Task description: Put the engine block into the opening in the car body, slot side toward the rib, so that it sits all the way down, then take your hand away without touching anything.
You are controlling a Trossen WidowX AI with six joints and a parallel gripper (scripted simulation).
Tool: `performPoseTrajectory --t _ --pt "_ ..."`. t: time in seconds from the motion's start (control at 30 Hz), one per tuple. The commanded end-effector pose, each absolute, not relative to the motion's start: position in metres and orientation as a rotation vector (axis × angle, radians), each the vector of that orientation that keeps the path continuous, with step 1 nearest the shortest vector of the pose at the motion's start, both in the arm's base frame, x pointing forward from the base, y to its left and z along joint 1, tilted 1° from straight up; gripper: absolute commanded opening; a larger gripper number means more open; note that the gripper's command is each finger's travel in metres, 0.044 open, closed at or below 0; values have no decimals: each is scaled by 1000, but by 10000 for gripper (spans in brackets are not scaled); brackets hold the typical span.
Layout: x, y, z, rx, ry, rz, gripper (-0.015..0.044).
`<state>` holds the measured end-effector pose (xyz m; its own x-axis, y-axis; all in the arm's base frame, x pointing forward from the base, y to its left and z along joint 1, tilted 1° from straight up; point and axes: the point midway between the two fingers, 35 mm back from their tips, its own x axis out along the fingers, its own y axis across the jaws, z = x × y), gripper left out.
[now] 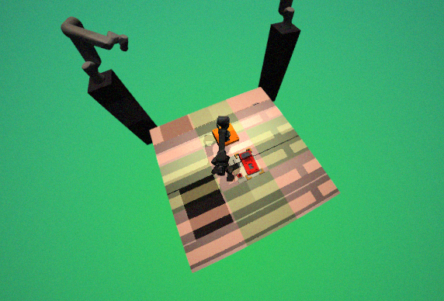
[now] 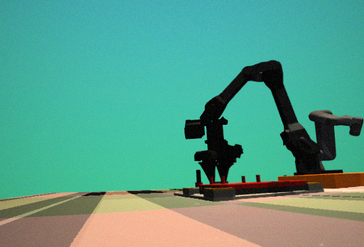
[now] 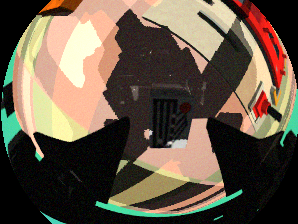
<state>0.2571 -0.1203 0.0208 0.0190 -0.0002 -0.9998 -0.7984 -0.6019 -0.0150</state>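
The engine block (image 3: 159,120), dark grey with slots or ribs and a round red spot, lies in shadow on the table in the wrist view. My gripper (image 3: 170,122) (image 2: 217,182) is open, its fingers partly drawn in, one on each side of the block with gaps. In the exterior view the fingertips are low, behind the car body. The red car body (image 1: 254,169) (image 2: 255,184) (image 3: 272,47) lies beside the gripper. Grey patches show on its top; its opening and rib cannot be told clearly. The block is hidden in the top and exterior views.
The car body is on a pale board (image 3: 182,17) with corner blocks (image 2: 219,193). A small red part with a black peg (image 1: 239,175) (image 3: 261,106) stands on the board near the gripper. My arm's orange base (image 1: 234,136) (image 2: 350,179) is behind. Another arm (image 1: 91,38) stands on a black pillar.
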Motion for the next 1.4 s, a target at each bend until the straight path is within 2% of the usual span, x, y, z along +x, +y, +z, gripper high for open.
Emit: performPoseTrajectory --t 0.0,0.17,0.4,0.53,1.37 --pt "256 -120 19 -1675 827 1650 282" --pt "256 -120 19 -1675 827 1650 151" --pt "256 -120 19 -1675 827 1650 105" --pt "257 -120 24 -1675 827 1650 0" --pt "261 -123 101 -1676 827 1649 0"
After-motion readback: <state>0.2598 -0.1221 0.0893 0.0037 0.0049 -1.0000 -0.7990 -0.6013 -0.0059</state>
